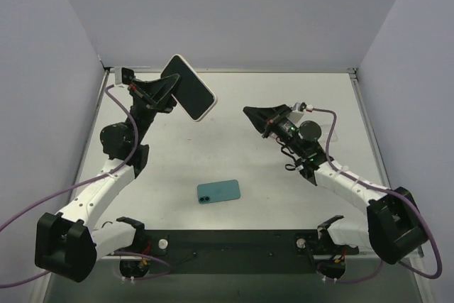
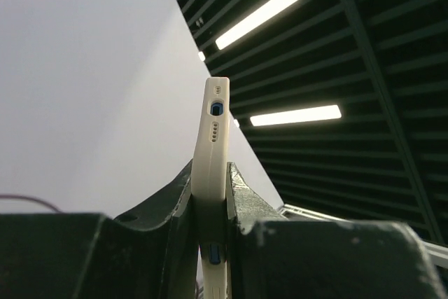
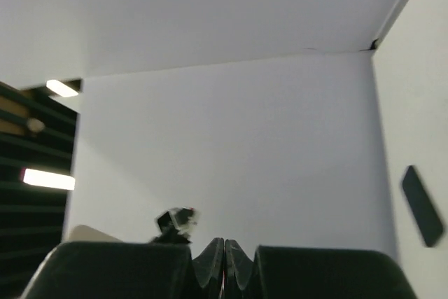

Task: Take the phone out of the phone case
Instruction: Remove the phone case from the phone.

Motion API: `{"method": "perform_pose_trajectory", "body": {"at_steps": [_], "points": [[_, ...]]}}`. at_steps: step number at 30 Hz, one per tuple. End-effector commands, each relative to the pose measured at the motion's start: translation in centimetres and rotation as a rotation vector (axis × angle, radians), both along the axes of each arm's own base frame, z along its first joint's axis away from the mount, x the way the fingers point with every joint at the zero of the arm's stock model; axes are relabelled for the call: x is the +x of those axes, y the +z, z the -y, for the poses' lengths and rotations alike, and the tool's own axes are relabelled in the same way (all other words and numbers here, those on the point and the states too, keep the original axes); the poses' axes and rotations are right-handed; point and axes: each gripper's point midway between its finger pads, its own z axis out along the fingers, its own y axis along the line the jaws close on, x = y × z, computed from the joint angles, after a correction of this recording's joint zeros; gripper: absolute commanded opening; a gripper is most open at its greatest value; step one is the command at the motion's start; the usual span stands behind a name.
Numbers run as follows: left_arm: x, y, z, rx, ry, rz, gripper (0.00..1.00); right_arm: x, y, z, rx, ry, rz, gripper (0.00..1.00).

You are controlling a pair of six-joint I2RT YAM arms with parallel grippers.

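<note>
My left gripper (image 1: 167,91) is shut on a cream phone case (image 1: 189,87) and holds it high at the back left, tilted, its dark face towards the camera. In the left wrist view the case (image 2: 212,138) stands edge-on between the fingers (image 2: 241,194), and blue shows in its port and button cutouts. A teal phone-shaped slab (image 1: 218,191) lies flat on the table at the front centre. My right gripper (image 1: 247,111) is shut and empty, raised right of centre and apart from both. Its jaws (image 3: 224,246) meet.
The white table (image 1: 284,196) is walled by white panels on three sides. The black base rail (image 1: 234,243) runs along the near edge. Purple cables trail from both arms. The teal slab (image 3: 422,205) shows on the table in the right wrist view.
</note>
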Motion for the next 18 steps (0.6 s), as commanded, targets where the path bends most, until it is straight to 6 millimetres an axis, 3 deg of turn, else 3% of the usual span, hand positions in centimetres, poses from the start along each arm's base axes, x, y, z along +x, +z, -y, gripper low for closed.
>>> {"method": "perform_pose_trajectory", "body": {"at_steps": [1,2,3,4,5,6,7,9,10,13,14,18], "points": [[-1.9,1.2,1.2,0.093,-0.065,0.065,0.0,-2.9,3.2,-1.4,-0.32,0.131,0.239,0.0],[-1.7,0.5,1.7,0.129,-0.076,0.054,0.0,-3.3,2.8,-1.4,-0.409,0.145,0.249,0.0],[-1.7,-0.4,2.4,0.176,-0.101,0.041,0.0,-3.4,-1.0,-0.5,-0.57,0.147,0.1,0.0],[-1.2,-1.9,2.9,0.226,-0.098,0.006,0.0,-4.2,1.5,0.2,-0.707,0.113,0.239,0.1],[-1.1,-2.7,3.2,0.261,-0.099,-0.005,0.0,-4.3,1.3,1.2,-0.792,0.082,0.228,0.15],[-0.8,-4.0,3.6,0.305,-0.092,-0.019,0.0,-4.7,-0.3,2.7,-0.904,0.069,0.161,0.21],[-0.5,-5.4,3.8,0.337,-0.093,-0.062,0.0,-4.9,1.4,3.4,-0.934,0.04,0.196,0.28],[-0.1,-7.0,4.2,0.393,-0.089,-0.08,0.0,-5.4,1.3,4.6,-1.034,0.04,0.206,0.32],[0.3,-7.9,4.5,0.412,-0.095,-0.107,0.0,-5.7,2.9,4.6,-1.042,0.029,0.242,0.38],[0.7,-9.3,5.2,0.452,-0.114,-0.121,0.0,-6.5,3.4,4.3,-1.15,0.055,0.29,0.48],[0.8,-9.4,5.3,0.454,-0.113,-0.12,0.0,-6.8,4.7,3.8,-1.156,0.057,0.327,0.5],[1.0,-9.5,5.4,0.451,-0.114,-0.115,0.0,-8.1,4.8,1.7,-1.189,0.141,0.38,0.52]]}}
